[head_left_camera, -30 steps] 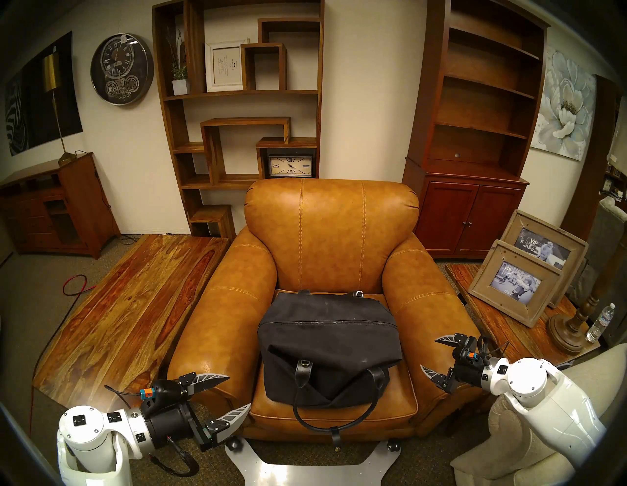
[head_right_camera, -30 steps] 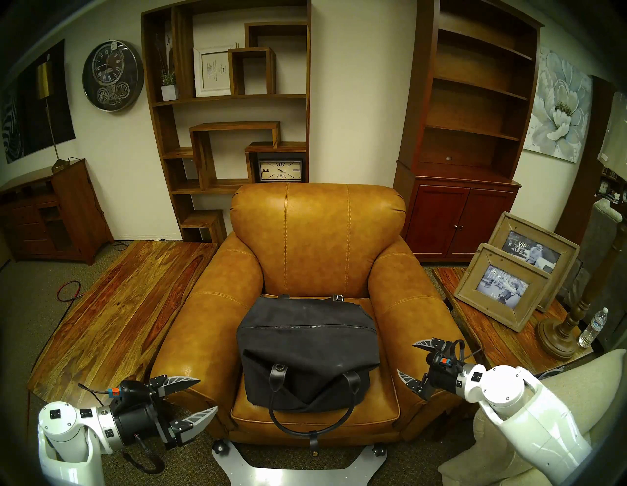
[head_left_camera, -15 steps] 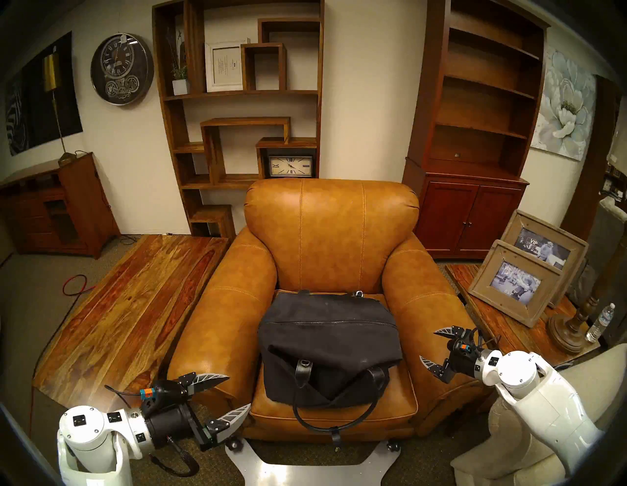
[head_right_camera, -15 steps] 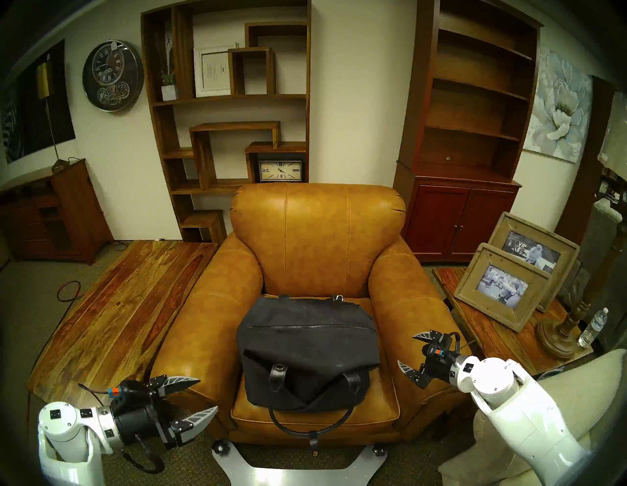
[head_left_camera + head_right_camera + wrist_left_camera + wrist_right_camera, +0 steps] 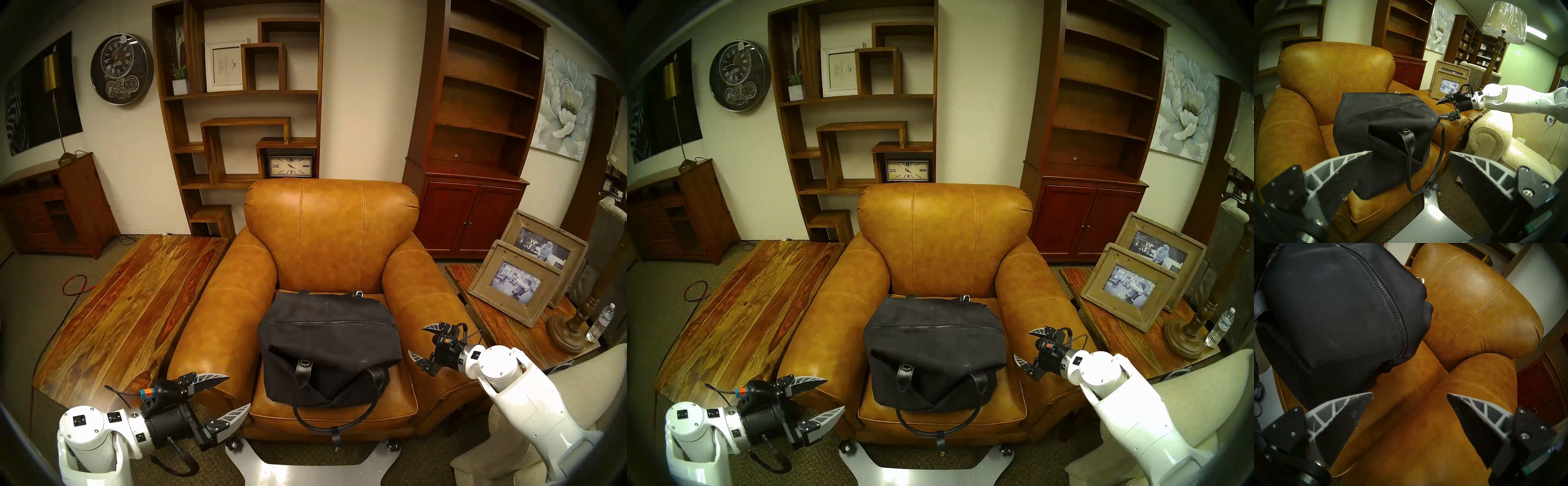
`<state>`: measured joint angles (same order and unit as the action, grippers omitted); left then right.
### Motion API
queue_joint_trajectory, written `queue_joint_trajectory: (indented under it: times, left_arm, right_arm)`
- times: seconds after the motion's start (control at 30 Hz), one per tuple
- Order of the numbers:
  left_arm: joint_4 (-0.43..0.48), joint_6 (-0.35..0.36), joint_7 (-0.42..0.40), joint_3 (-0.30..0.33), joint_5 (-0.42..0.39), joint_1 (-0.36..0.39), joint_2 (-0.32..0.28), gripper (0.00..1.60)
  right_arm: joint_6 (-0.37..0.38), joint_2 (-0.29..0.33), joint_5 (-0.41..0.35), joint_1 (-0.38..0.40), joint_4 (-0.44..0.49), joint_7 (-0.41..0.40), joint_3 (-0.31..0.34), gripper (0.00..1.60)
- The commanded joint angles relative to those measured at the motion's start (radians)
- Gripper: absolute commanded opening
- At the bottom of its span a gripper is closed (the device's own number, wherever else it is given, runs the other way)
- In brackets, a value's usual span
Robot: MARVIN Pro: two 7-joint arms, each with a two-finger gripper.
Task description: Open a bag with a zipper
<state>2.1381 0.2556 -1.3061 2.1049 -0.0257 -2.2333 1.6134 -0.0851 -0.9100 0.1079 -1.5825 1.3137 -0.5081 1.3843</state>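
Black bag (image 5: 327, 342) on armchair (image 5: 332, 237), zipper (image 5: 327, 321) seemingly closed, both end effectors spread wide, empty

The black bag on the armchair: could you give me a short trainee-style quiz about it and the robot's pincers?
1. True or false: the zipper across the bag is fully shut.
2. Which pincer is nearer the bag: left pincer or right pincer?
3. Where does the bag rest? A) side table B) armchair seat C) floor

Key:
1. True as far as shown; no gap is visible.
2. The right one, open beside the bag's end, above the armrest.
3. B
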Motion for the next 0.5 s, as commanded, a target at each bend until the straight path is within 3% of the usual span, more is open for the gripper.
queue_joint_trajectory:
  times: [0.0, 0.47]
  left_arm:
    - [0.010, 0.003, -0.001, 0.000, 0.000, 0.000, -0.001, 1.60]
    - [0.012, 0.006, -0.005, 0.002, 0.004, 0.002, 0.003, 1.60]
  right_arm:
    - [0.002, -0.058, 0.038, 0.113, -0.039, -0.017, -0.005, 1.60]
    - [-0.055, -0.116, 0.107, 0.246, -0.205, -0.091, -0.024, 1.60]
